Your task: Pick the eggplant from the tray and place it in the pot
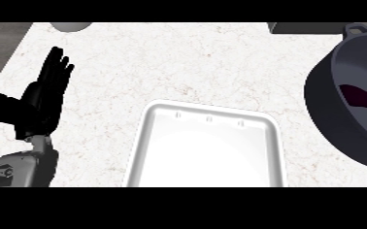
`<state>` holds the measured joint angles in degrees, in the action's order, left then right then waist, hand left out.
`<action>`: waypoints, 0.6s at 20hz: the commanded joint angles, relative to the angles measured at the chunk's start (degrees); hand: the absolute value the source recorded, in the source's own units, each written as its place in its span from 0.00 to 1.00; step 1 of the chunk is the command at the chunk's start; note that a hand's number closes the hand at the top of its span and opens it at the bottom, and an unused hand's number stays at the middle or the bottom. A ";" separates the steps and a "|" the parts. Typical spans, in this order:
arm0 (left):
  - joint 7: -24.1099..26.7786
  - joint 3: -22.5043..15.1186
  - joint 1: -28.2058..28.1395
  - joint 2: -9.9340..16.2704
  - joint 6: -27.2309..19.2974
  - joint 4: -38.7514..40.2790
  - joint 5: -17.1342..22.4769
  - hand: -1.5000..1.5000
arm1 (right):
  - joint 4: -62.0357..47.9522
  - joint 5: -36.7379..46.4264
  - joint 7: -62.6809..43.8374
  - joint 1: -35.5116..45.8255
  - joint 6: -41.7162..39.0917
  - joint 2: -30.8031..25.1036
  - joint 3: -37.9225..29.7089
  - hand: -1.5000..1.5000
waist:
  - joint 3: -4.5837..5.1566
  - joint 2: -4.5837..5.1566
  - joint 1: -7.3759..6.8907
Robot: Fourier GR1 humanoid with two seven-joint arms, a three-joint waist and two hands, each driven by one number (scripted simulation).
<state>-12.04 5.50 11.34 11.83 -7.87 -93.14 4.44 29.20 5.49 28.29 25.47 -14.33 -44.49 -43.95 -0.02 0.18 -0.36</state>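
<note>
Nearly done: eggplant already in the pot

Look to three o'clock: the eggplant (353,93) lies inside the pot (326,111), the tray (276,140) at six o'clock holds nothing. Your left hand (44,94) rests at nine o'clock, fingers straight, together. Your right hand is out of view.

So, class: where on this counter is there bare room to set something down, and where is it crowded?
Bare counter stretches between the left robot hand and the pot, above the tray. The tray's own floor is bare too. It is tight at the right, where the pot, holding the eggplant, stands close beside the tray.
</note>
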 commanded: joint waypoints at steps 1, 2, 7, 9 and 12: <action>-1.31 0.09 0.76 -0.30 -0.35 -1.35 0.21 0.50 | -6.31 -2.30 6.02 -5.14 -8.35 -6.31 -2.52 0.00 | -0.16 0.10 0.05; -1.48 2.47 1.26 1.44 2.06 1.34 2.50 0.50 | -6.33 -3.02 3.85 -3.03 -8.27 -6.86 -2.06 0.00 | -0.07 0.02 0.03; -2.09 1.78 1.96 0.91 1.42 0.06 1.71 0.50 | -13.99 -0.90 9.01 -3.19 -11.18 -10.82 -0.71 0.00 | -0.21 0.26 -0.66; -1.40 -0.04 -0.65 -0.22 0.49 -2.11 -0.39 0.50 | -14.48 -1.48 11.69 -6.06 -13.17 -12.23 -1.25 0.00 | -0.19 0.14 -0.45; -0.36 1.89 0.74 0.65 2.21 0.66 1.70 0.50 | -16.33 -0.94 12.48 -6.19 -12.56 -13.42 -1.03 0.00 | -0.26 0.33 -0.66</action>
<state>-13.77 6.62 12.25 12.28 -7.05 -94.10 5.16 15.66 4.19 38.32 19.80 -25.03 -55.94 -45.27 -0.24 0.39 -0.82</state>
